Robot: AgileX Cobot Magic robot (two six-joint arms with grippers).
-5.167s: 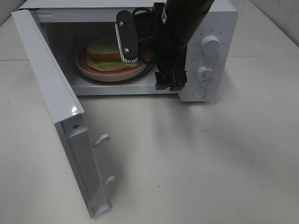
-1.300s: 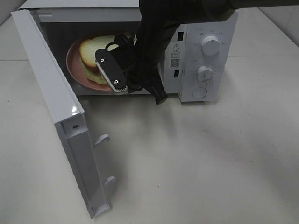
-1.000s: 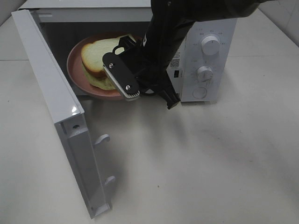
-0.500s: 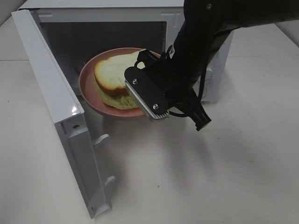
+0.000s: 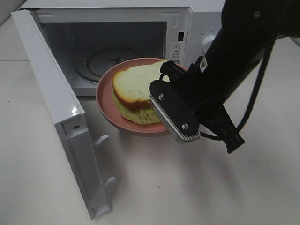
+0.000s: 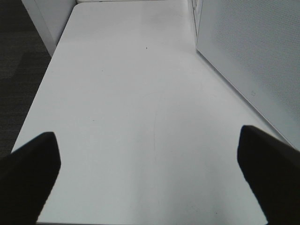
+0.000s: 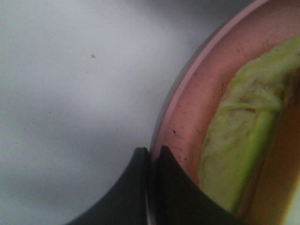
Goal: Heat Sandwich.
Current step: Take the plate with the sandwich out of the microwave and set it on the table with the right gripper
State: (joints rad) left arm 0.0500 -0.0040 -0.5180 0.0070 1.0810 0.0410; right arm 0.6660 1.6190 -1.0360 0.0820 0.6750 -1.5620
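Above the white desk point(image 5: 197, 187), we judge the right gripper point(image 7: 151, 161), clamped on the pink plate point(image 5: 105, 101) carrying the sandwich point(image 5: 136, 84), is unloading it from the open microwave point(image 5: 108, 18), and next must lower it level; the left gripper point(image 6: 150, 154) hangs wide, holding nothing.

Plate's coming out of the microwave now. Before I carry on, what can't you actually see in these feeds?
- Exterior high: the black right gripper and its arm cover the near right rim of the round pink plate, one corner of the white-bread sandwich and most of the white microwave's dial panel.
- Right wrist: blurred close-up; only a strip of plate rim and green filling shows.
- Left wrist: only the open left gripper's finger edges show; plate out of frame.
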